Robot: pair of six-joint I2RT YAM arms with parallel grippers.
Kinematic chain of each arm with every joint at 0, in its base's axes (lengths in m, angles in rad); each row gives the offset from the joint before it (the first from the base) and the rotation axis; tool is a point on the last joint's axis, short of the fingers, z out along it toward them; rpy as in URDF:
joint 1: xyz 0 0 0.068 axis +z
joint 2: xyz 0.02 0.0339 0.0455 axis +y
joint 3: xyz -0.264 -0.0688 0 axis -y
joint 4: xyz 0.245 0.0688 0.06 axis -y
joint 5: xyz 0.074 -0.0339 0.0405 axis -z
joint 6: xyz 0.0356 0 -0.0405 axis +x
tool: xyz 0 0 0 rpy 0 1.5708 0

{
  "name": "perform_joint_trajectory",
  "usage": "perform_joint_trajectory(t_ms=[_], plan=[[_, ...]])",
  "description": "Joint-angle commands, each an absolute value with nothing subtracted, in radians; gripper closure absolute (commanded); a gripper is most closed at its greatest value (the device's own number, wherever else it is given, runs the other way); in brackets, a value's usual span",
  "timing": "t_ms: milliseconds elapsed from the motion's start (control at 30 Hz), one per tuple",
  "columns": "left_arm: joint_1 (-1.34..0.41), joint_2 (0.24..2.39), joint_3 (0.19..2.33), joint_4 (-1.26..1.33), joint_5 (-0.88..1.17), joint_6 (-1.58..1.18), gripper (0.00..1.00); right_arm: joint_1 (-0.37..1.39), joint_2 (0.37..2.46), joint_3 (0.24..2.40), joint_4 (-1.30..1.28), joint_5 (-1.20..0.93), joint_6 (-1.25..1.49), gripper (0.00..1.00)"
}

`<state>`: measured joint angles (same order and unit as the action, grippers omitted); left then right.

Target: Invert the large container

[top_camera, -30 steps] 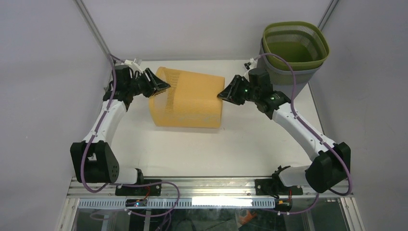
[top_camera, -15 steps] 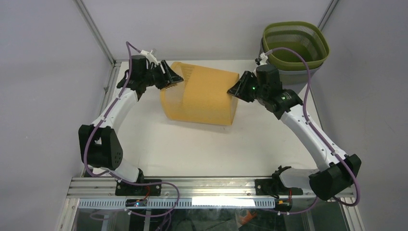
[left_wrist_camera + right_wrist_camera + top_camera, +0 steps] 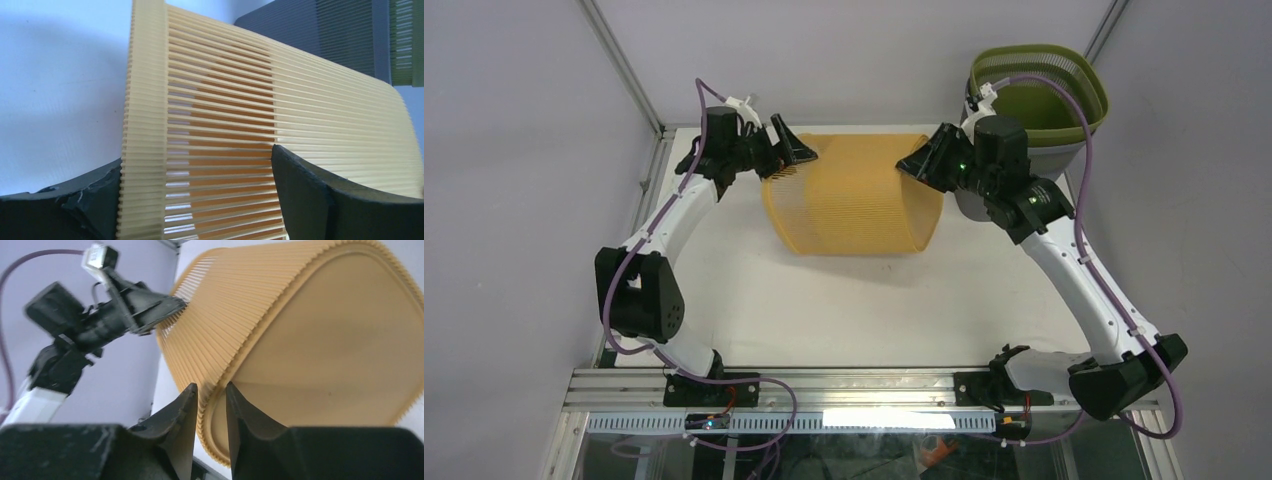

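The large container (image 3: 854, 195) is a yellow-orange slatted basket. It lies on its side near the back, mouth to the left and solid bottom to the right. My left gripper (image 3: 786, 158) is open around its rim. In the left wrist view (image 3: 195, 200) the rim band passes between the two fingers, and the slatted wall (image 3: 300, 100) fills the frame. My right gripper (image 3: 914, 165) is shut on the ridged bottom edge. The right wrist view (image 3: 211, 395) shows both fingers pinching that edge, and the flat bottom (image 3: 320, 340) faces the camera.
A green slatted basket (image 3: 1039, 90) sits nested in a grey one (image 3: 1014, 150) at the back right corner, close behind my right wrist. Both also show in the left wrist view, grey (image 3: 325, 35) and green (image 3: 405, 40). Frame posts stand at the back corners.
Both arms have moved the container back and to the right. Its bottom end has risen, and it is now between the grippers near the back wall.
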<state>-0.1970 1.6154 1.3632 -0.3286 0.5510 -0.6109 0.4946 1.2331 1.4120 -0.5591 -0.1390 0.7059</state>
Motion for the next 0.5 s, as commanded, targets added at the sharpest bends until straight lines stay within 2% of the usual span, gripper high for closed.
perform_joint_trajectory(t_ms=[0,100,467], plan=[[-0.310,1.631,1.402,-0.380,0.639,-0.534,0.12,0.576,1.236,1.516,-0.198,-0.380,0.771,0.71],[-0.310,1.636,1.400,-0.381,0.638,-0.530,0.02,0.586,1.250,1.523,-0.193,-0.380,0.768,0.71],[-0.310,1.647,1.438,-0.504,0.491,-0.414,0.01,0.641,1.318,1.521,-0.185,-0.390,0.773,0.70]])
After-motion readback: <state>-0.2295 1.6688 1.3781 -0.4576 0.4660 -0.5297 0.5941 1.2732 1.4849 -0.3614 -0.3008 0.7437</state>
